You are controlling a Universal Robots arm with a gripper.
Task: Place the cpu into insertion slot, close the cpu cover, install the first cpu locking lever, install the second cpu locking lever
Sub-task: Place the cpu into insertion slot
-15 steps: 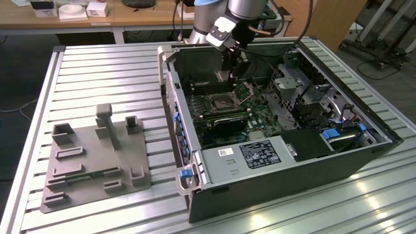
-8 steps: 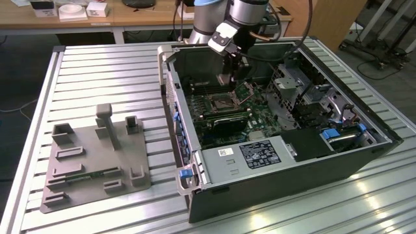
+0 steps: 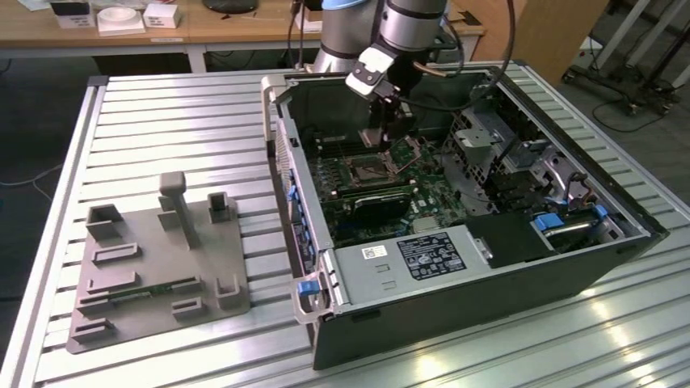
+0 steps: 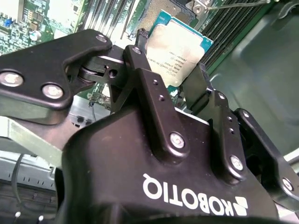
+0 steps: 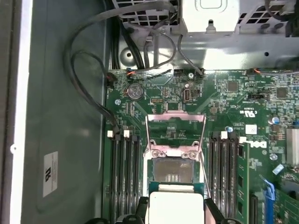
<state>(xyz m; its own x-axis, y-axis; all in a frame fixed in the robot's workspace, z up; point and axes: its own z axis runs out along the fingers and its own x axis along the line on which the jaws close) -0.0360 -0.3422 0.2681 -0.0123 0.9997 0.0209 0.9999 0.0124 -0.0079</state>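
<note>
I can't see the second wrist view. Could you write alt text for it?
A black gripper clamps the cpu, a small silver-topped square chip, between its two fingers, in front of a green circuit board.

Your work surface is a ribbed aluminium table (image 3: 161, 105), and bright light glares off its slats along the near edge. Behind it you have a long wooden desk (image 3: 173, 36) carrying small white boxes (image 3: 119, 18). A wooden panel (image 3: 550, 28) stands toward the exterior view's right, and loose cables (image 3: 631, 109) lie on the dark floor (image 3: 32, 121).
</note>
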